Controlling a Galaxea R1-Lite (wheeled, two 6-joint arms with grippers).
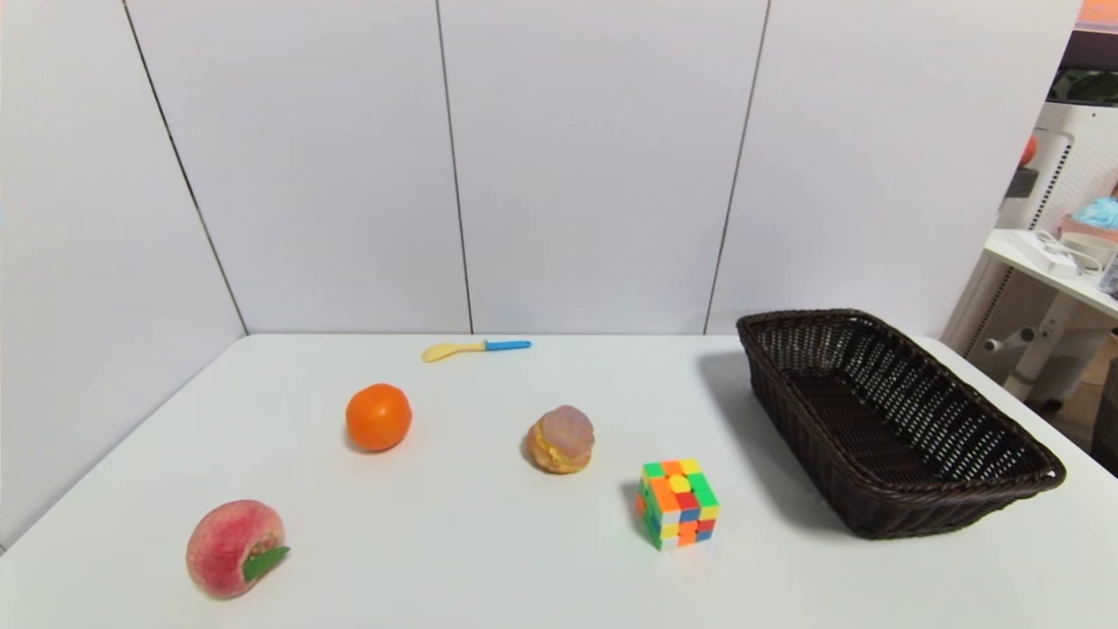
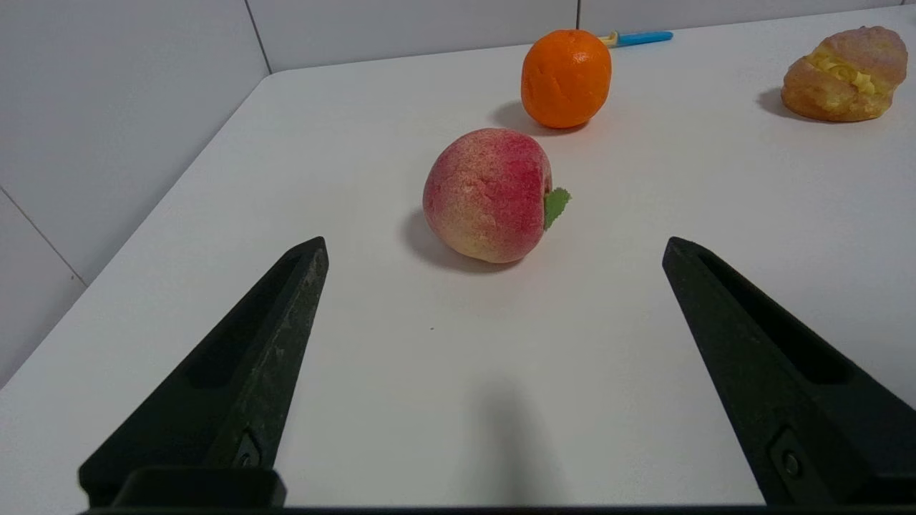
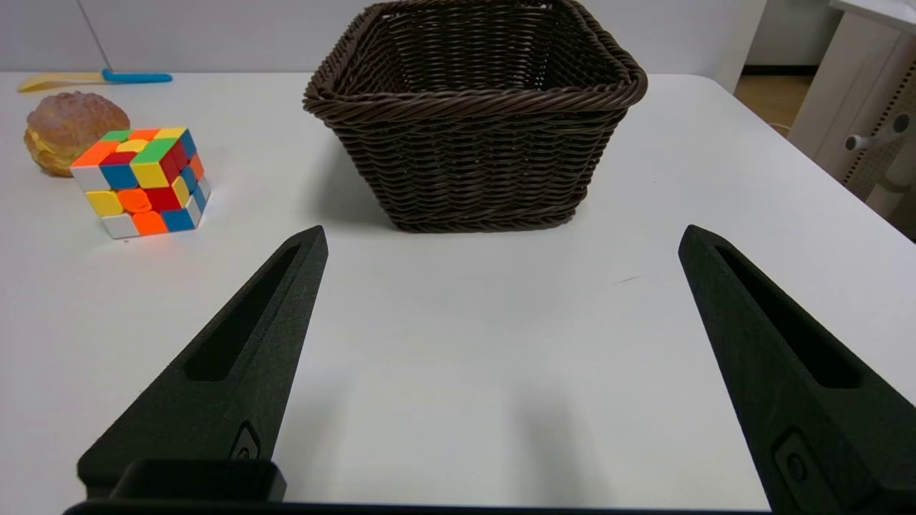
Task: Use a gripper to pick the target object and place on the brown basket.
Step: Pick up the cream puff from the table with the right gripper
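Mid-table, between smooth orange fruit [image 1: 378, 417] and colourful puzzle cube [image 1: 678, 503]: small golden-brown cream-puff pastry [image 1: 561, 439]. Probably nearer right gripper [image 3: 501, 236]; left gripper [image 2: 494, 243] faces pink-red peach [image 2: 488, 194]. Both spread wide, holding nothing. Dark brown woven wicker basket [image 1: 961, 472] off rightward.

White panelled wall [image 1: 559, 166], white table [image 1: 489, 559], pale shelf unit [image 1: 1048, 271] at right

cream puff [image 1: 561, 439]: mid-table, upright | brown basket [image 1: 882, 507]: right, empty
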